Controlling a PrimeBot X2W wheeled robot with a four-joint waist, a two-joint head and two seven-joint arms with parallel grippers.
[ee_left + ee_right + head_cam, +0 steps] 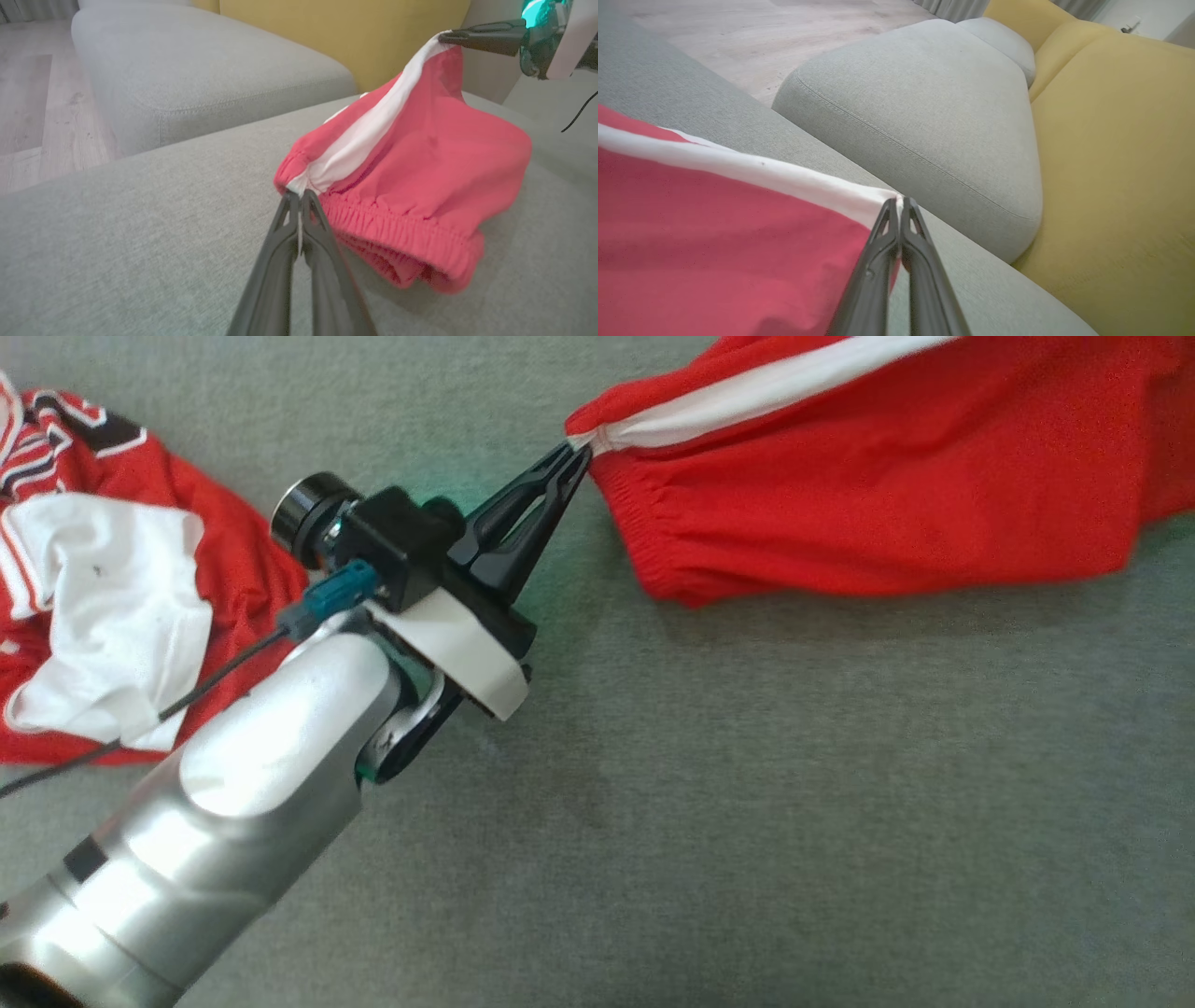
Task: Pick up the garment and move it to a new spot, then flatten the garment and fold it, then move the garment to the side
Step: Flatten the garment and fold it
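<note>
left gripper (577, 457) pinched the red shorts (887, 495) by a waistband corner, far right, crumpled red-and-white jersey (103, 607) lay left

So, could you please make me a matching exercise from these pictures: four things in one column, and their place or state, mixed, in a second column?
Column 1
1. left gripper
2. right gripper
3. crumpled jersey
4. yellow backrest

Column 2
a. lies loose on the grey cushion, held by nothing
b. shut on the red shorts at the elastic waistband
c. stands beyond the grey seats
d. shut on the white stripe at its end far from the waistband

Pairs: 1-b, 2-d, 3-a, 4-c.
</note>
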